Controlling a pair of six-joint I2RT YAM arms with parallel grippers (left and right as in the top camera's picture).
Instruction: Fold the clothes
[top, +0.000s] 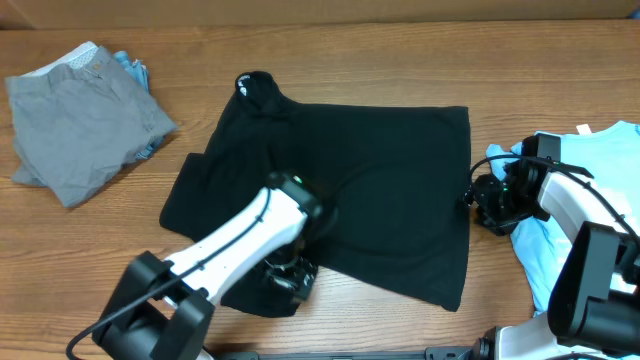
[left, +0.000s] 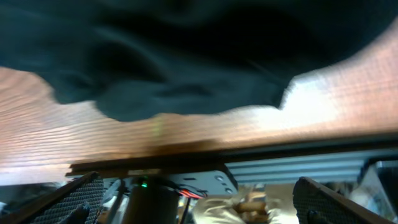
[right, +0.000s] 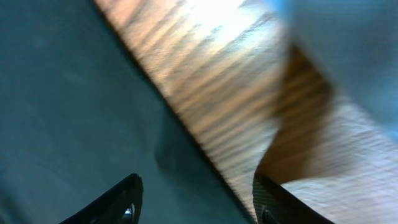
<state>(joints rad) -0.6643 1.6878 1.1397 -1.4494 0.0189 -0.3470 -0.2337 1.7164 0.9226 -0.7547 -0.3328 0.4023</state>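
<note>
Left arm (top: 225, 240): white-cased, it reaches from the near edge of the table (top: 400, 60) out over the near side of the dark shirt.
Left gripper (top: 290, 278): well above the near hem of the black T-shirt (top: 390, 170), left of the shirt's middle. Its fingers (left: 78, 199) are spread wide with nothing between them. The wrist view is blurred, but it shows the rumpled hem lying on the wood clear of both fingers.
Right arm (top: 590, 205): comes in from the near right corner and lies across the pale blue cloth.
Right gripper (top: 478, 200): sits at the shirt's right edge, about midway along it. Its fingers (right: 121, 199) stand apart and pinch nothing. In the wrist view the shirt's edge runs slantwise across the wood ahead of them. Whether a tip touches the cloth I cannot tell.
Black T-shirt: in the middle of the table. Its right part is spread flat, its left side is bunched and doubled over, and its collar (top: 258, 90) points to the far left.
Light-blue tee (top: 610, 150): at the right end of the table, partly under the right arm and just beside the right gripper. A strip of bare wood separates it from the black shirt.
Grey garment (top: 85, 120): a loose heap at the far left, well apart from the black shirt. A bit of blue cloth (top: 132, 70) peeks out at its far edge.
</note>
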